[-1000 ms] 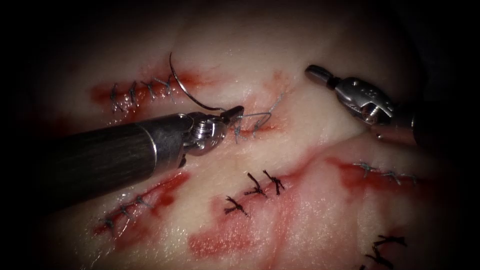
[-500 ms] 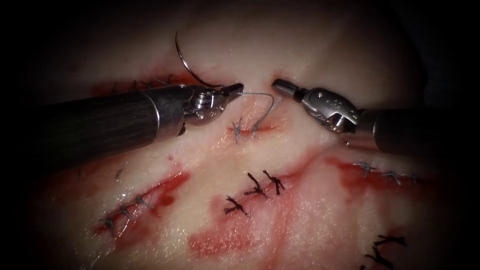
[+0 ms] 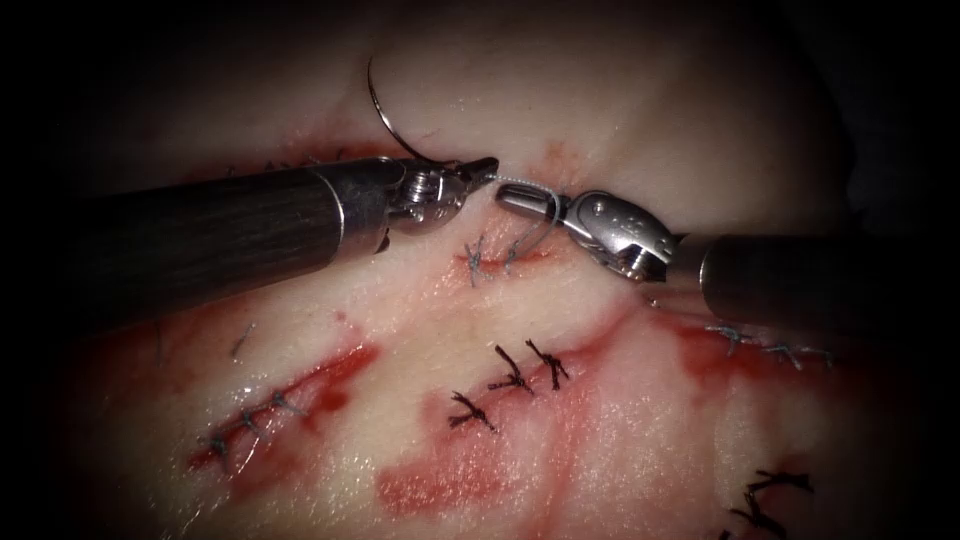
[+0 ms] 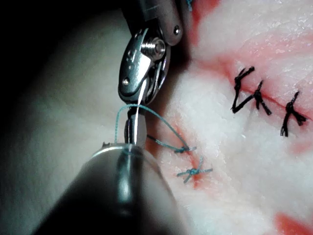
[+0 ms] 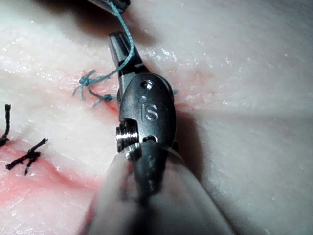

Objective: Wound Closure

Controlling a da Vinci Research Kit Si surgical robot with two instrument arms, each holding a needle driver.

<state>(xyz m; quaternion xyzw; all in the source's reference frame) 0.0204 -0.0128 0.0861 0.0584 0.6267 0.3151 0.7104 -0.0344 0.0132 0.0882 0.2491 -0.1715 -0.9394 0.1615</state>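
Needle (image 3: 385, 115) clear of tissue (image 3: 620, 420), arcing up from left pincer (image 3: 483, 168), gripped near its thread end. Thread (image 3: 540, 215) strung from there to stitched cut (image 3: 490, 258), draped over right pincer (image 3: 512, 197), which looks closed; hard to tell whether holding thread or merely under it. Dark knots (image 3: 520, 375) and red fluid (image 3: 440, 490) nearby. Left shaft hiding upper-left stitches. Loop over right pincer's tip plainer in right wrist view (image 5: 128, 51).

needle's tail (image 3: 440, 163) — seemingly hidden in left hand (image 3: 484, 166)
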